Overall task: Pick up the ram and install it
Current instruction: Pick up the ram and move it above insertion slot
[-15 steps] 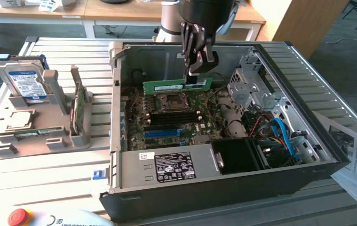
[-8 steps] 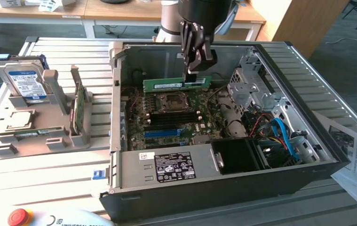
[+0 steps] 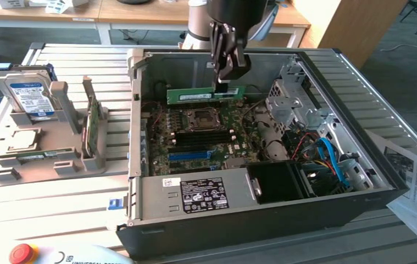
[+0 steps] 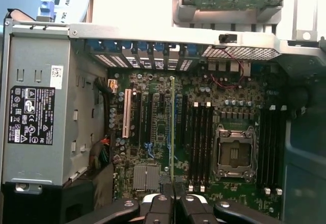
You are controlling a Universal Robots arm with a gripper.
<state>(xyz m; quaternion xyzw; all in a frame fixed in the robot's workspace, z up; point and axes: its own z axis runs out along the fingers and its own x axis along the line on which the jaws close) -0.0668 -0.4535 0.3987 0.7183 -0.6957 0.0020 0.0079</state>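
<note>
The ram, a long thin green stick with a white sticker, hangs level above the motherboard inside the open computer case. My gripper comes down from above and is shut on the stick's end towards the exterior view's right. In the wrist view the ram appears edge-on as a thin green line running out from my gripper over the board. Black memory slots lie just beside that line, and more slots sit past the processor socket.
A grey parts holder at the exterior view's left carries a hard drive, a processor, a second green stick and an upright green card. The power supply, drive cage and blue cables crowd the case.
</note>
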